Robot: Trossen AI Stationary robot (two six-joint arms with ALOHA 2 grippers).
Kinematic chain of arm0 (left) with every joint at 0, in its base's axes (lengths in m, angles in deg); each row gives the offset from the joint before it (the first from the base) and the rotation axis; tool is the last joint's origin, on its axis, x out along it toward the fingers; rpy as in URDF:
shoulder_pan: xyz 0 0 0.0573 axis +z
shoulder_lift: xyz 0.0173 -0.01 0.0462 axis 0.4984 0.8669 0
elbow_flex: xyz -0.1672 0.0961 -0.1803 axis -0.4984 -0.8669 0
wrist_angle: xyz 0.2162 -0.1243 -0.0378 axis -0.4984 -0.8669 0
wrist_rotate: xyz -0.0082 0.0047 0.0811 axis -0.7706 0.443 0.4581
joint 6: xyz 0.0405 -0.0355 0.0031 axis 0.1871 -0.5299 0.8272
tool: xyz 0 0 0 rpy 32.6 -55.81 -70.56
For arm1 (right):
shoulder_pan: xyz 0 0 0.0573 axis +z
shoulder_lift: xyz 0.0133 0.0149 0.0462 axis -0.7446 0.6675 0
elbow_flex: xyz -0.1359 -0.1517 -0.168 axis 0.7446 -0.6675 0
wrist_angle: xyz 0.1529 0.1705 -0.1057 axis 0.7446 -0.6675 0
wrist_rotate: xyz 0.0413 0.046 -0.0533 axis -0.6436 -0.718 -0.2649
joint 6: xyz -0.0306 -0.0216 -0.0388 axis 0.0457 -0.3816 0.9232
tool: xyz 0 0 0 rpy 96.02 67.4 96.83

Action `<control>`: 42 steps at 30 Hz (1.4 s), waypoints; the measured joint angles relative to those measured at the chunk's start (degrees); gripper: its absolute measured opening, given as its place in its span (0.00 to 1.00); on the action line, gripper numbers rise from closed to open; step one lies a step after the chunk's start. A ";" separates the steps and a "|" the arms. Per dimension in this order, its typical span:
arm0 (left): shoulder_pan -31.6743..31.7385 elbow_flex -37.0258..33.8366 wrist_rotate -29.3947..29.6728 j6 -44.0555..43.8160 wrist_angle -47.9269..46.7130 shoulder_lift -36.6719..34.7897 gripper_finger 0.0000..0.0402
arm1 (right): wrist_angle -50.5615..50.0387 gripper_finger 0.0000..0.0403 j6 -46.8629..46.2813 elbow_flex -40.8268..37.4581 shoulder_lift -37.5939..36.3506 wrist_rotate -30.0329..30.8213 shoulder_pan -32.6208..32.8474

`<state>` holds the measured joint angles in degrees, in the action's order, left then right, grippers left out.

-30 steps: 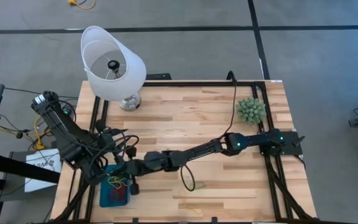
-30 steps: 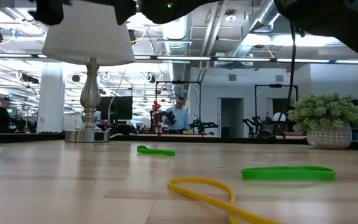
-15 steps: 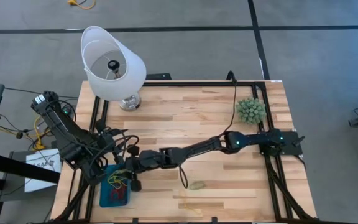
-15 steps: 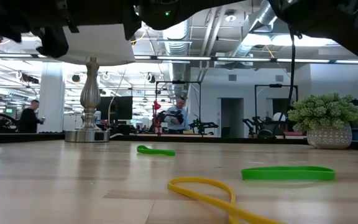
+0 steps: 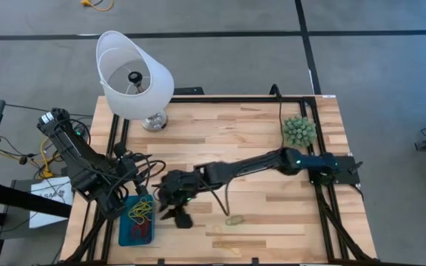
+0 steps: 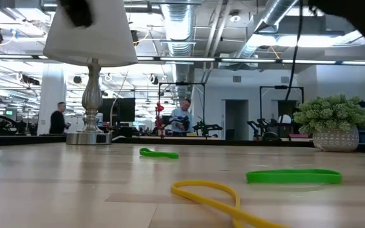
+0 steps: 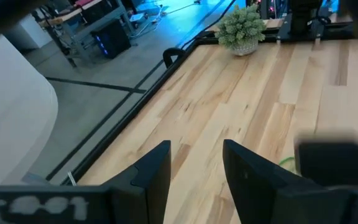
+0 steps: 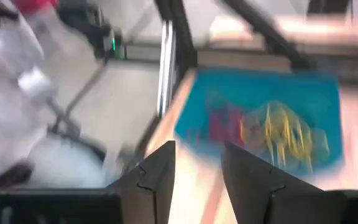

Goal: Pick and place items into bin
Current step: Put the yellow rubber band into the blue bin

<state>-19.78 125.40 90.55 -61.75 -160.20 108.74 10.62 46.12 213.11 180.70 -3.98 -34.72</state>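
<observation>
The teal bin (image 5: 124, 235) sits at the table's near left corner and holds yellow and red rubber bands (image 5: 140, 210). The right wrist view shows the bin (image 8: 319, 99) and the bands (image 8: 281, 134) beyond my fingers. My right gripper (image 5: 174, 214) hovers open just right of the bin, with nothing between its fingers (image 8: 160, 171). My left gripper (image 5: 142, 183) waits open above the bin's far side. Loose bands lie flat on the wood: a yellow one (image 6: 211, 195) and two green ones (image 6: 293, 176) (image 6: 158, 153).
A white-shaded lamp (image 5: 133, 74) stands at the far left on its metal base (image 6: 90, 137). A spiky green plant (image 5: 299, 131) sits in a pot at the far right. Bare wood lies between them. People move in the room beyond the table.
My right gripper has opened over the bin's right edge, then drawn back toward the table's right and near edges, clear of the bin. More yellow band now shows in the bin. The dark arm shapes now fill less of the top of the low view.
</observation>
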 joint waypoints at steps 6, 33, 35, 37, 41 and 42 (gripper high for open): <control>0.01 0.00 -4.91 0.95 6.56 0.00 0.34 | -23.53 0.28 -1.25 -0.26 -8.82 0.85 1.77; 19.74 -6.63 -67.51 57.33 89.55 30.41 0.34 | -28.64 0.28 -7.52 -44.59 -58.52 28.00 20.71; 20.44 -3.98 -70.12 58.47 91.12 35.09 0.34 | -23.15 0.28 -8.65 -50.44 -61.39 28.05 21.45; 20.94 -1.57 -72.26 60.36 90.89 39.46 0.34 | -19.14 0.28 -10.11 -55.89 -63.43 28.09 21.94; 21.88 3.57 -77.11 64.95 90.69 46.74 0.34 | -13.59 0.28 -13.31 -63.11 -65.97 28.11 22.54; 22.21 4.99 -78.34 66.11 90.89 48.30 0.34 | -12.43 0.28 -14.40 -64.12 -66.22 28.09 22.58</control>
<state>2.42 130.38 12.21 4.35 -69.31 157.04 -1.81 31.72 148.99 114.48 24.12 -12.14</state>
